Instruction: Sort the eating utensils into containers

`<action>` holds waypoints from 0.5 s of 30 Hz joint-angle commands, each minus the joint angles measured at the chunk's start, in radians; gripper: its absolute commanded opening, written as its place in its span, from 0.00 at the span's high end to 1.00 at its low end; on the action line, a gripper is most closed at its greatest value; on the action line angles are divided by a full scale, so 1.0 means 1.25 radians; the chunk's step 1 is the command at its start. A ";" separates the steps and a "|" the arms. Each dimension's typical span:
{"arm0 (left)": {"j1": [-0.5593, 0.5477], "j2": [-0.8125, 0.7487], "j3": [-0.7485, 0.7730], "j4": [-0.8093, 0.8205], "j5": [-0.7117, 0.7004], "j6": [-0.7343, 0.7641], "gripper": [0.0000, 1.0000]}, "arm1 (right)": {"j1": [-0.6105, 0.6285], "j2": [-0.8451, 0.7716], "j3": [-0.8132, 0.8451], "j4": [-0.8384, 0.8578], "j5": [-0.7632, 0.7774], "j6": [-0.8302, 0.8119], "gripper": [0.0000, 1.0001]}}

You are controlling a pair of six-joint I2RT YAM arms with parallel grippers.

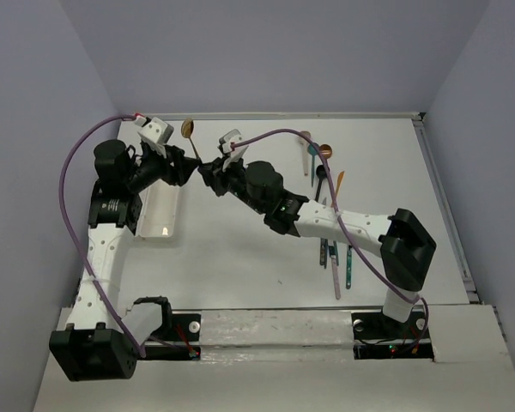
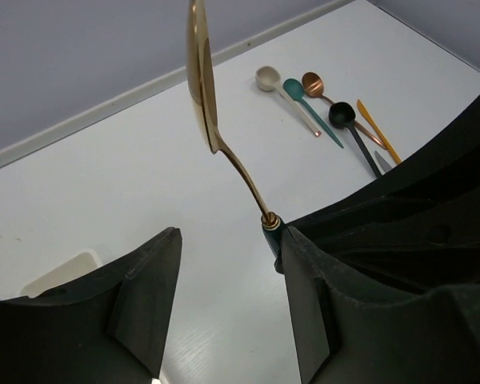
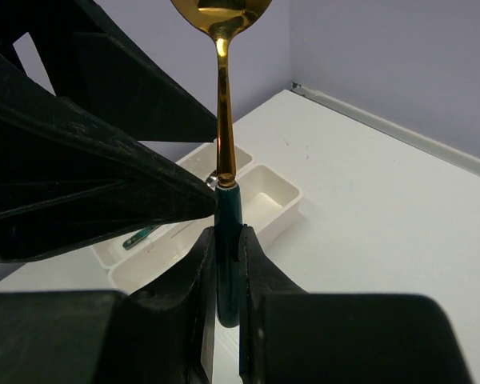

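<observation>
The white table [image 1: 240, 249] carries the pair of narrow white plastic trays [image 1: 159, 216] at its left side, with one teal utensil [image 3: 140, 237] lying in a compartment. Over the far middle of the table, just right of the trays, the right gripper [image 3: 226, 236] is clamped on the gold spoon with a dark teal handle [image 3: 222, 104]. It pinches the teal end, with the bowl pointing away from its fingers. The left gripper [image 2: 228, 240] faces it with jaws spread and nothing between them, one fingertip close against the gold-teal joint. The spoon looks light, rigid and slick, and apt to swivel in a narrow pinch. The teal handle seems a safer hold than the polished neck. Loose cream, teal, copper and black spoons [image 2: 304, 96] lie at the far right.
</observation>
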 commanded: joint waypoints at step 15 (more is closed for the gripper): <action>-0.006 0.055 -0.020 0.135 0.067 -0.096 0.61 | 0.009 0.014 0.055 0.052 -0.028 0.023 1.00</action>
